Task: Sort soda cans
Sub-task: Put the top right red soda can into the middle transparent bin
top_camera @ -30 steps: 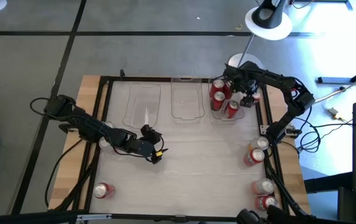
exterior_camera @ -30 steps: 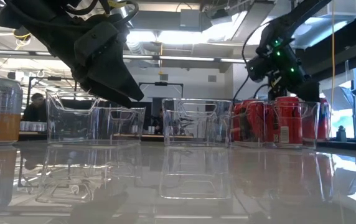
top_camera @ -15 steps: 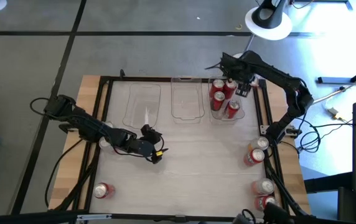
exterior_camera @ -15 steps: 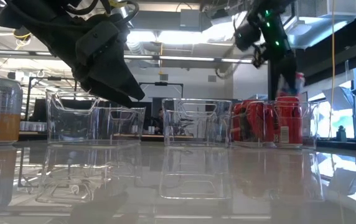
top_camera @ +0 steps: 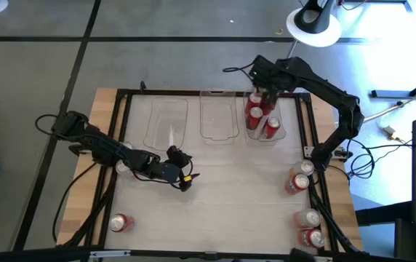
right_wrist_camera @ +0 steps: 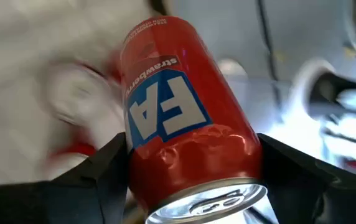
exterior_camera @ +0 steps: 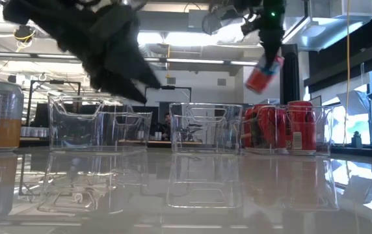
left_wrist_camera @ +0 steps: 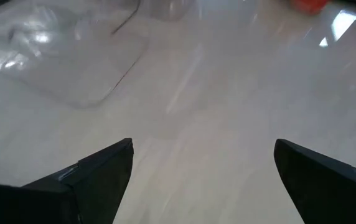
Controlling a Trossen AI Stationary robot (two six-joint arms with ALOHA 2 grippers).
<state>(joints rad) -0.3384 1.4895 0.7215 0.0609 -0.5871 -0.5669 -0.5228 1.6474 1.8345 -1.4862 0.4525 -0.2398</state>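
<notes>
The red can (right_wrist_camera: 187,118) hides the blurred bin behind it.

Cameras: high, straight down over whole table (top_camera: 215,196); low, table-level, facing the room; both share three clear bins (exterior_camera: 205,127). Wrist cameras look forward, close.

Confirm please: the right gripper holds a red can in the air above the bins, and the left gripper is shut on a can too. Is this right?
Not quite. The right gripper does hold a red can in the air above the bins. But the left gripper is open and holds nothing: the left wrist view shows its fingers wide apart with only bare table between them.
</notes>
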